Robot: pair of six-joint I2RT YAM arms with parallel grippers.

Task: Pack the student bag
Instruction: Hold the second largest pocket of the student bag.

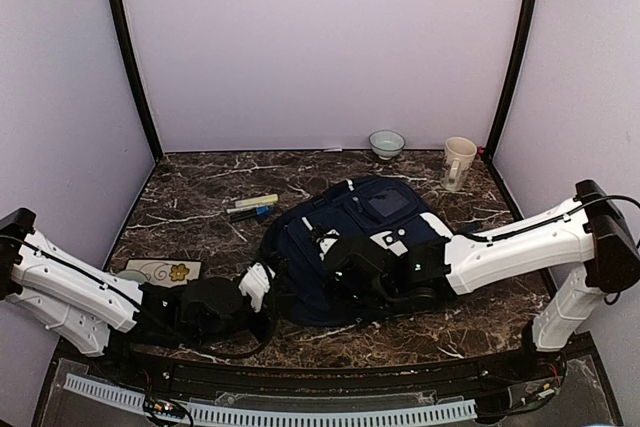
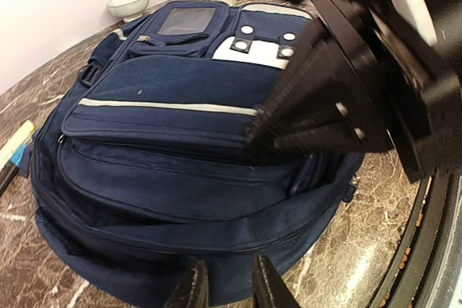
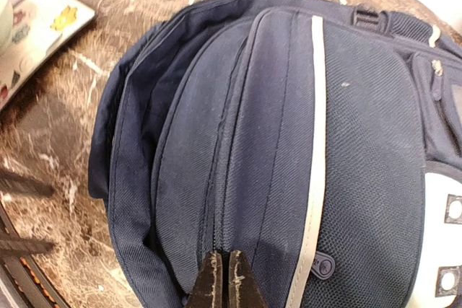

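I see the large navy-blue fabric backpack with white stripes (image 1: 370,217) lying flat in the middle of the dark marble table (image 1: 200,182), its front pockets facing up. My right gripper (image 3: 224,283) rests on the bag's near part, fingers pressed together at a zip seam. My left gripper (image 2: 225,290) sits at the bag's near left edge, fingers slightly apart with navy cloth between them; I cannot tell whether they pinch it. A white bowl (image 1: 387,143) and a cream mug (image 1: 459,162) stand at the far edge, pens (image 1: 252,207) lie left of the bag, and a flower-printed card (image 1: 162,271) lies near left.
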